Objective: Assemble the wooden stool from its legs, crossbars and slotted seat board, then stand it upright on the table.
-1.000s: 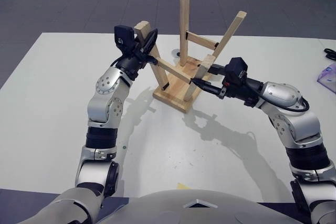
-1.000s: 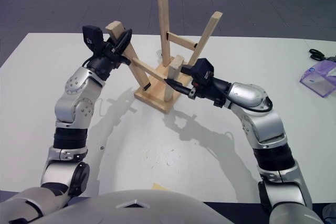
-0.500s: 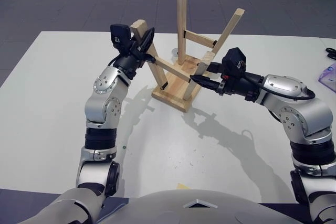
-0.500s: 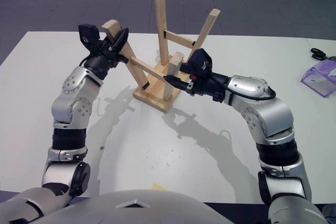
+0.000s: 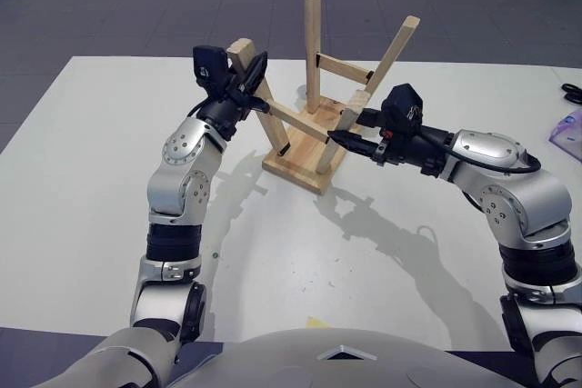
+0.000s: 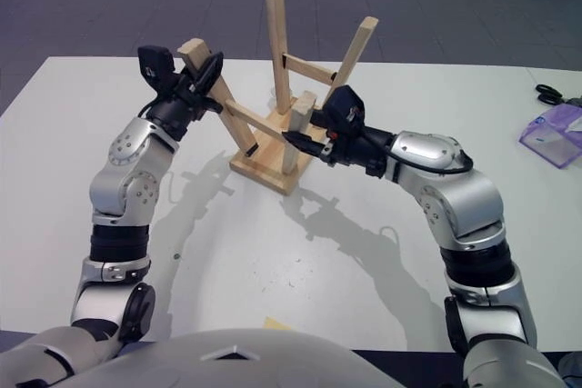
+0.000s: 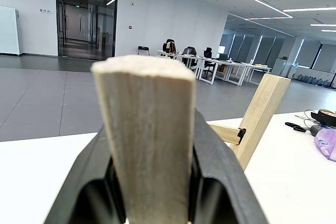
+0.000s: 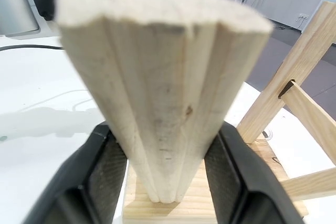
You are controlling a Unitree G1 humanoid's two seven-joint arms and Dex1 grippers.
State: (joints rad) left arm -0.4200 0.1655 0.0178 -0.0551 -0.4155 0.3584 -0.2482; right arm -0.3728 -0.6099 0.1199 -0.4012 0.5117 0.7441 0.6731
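Stool (image 5: 314, 124) sits inverted on its seat board (image 5: 305, 170) on the table (image 5: 91, 179); left gripper (image 5: 255, 77) and right gripper (image 5: 336, 136) stay clamped on two legs (image 5: 277, 134), right hand barely moved, and the flip upright has not begun.

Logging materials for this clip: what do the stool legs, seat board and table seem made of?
Legs: pale bare-looking wood; grain lines and a rough sawn end show. Seat board: same light wood, matte, likely unvarnished. Table: smooth white top, perhaps laminate; the look leaves it open.
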